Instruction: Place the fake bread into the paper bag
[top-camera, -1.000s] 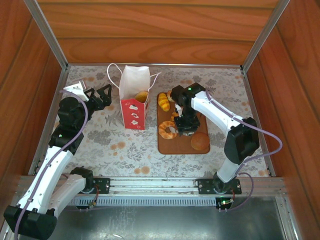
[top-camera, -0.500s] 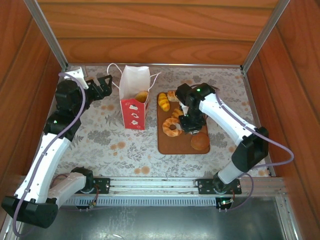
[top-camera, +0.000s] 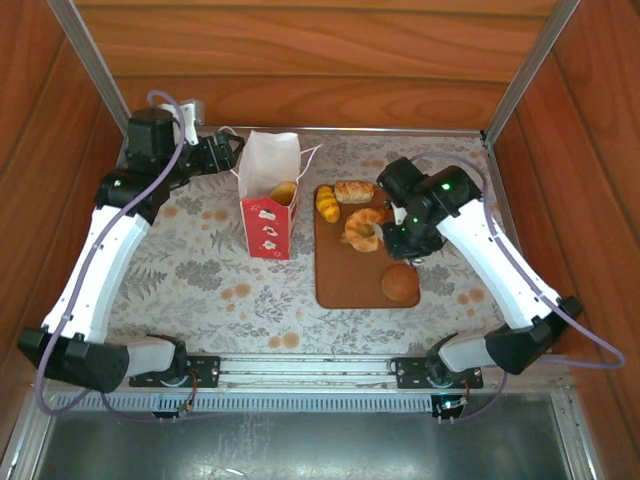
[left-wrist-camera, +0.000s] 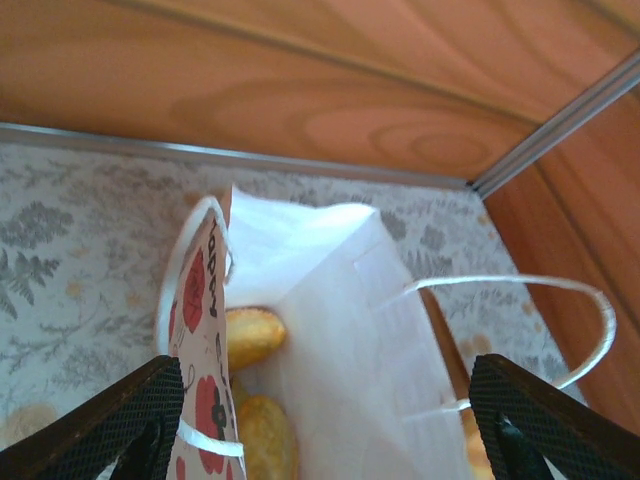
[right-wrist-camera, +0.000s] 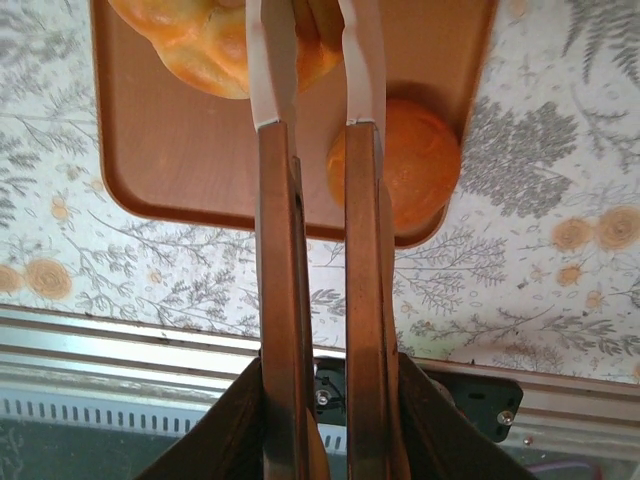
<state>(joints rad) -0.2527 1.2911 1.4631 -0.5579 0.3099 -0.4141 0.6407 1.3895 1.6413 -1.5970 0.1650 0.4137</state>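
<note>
Fake bread in three lots. Two pieces (left-wrist-camera: 250, 335) lie down in the paper bag (top-camera: 268, 215), upright toward the bench's (top-camera: 200, 290) far-left corner. Croissant (top-camera: 327, 204), roll (top-camera: 353, 191) and round bun (top-camera: 400, 283) sit on the brown tray (top-camera: 345, 285) just beside it, mid-bench. Ring doughnut (top-camera: 364, 228) is pinched in the metal tongs (right-wrist-camera: 315, 250). Right jaws are clenched on the tong arms, likely so the ring won't slip in transit. Left jaws are spread by the bag mouth, probably to steady it; contact unclear.

Table (top-camera: 200, 270) with floral-print cloth, upright paper bag (top-camera: 268, 215) standing left of centre, brown tray (top-camera: 345, 285) lying flat just right of it.
</note>
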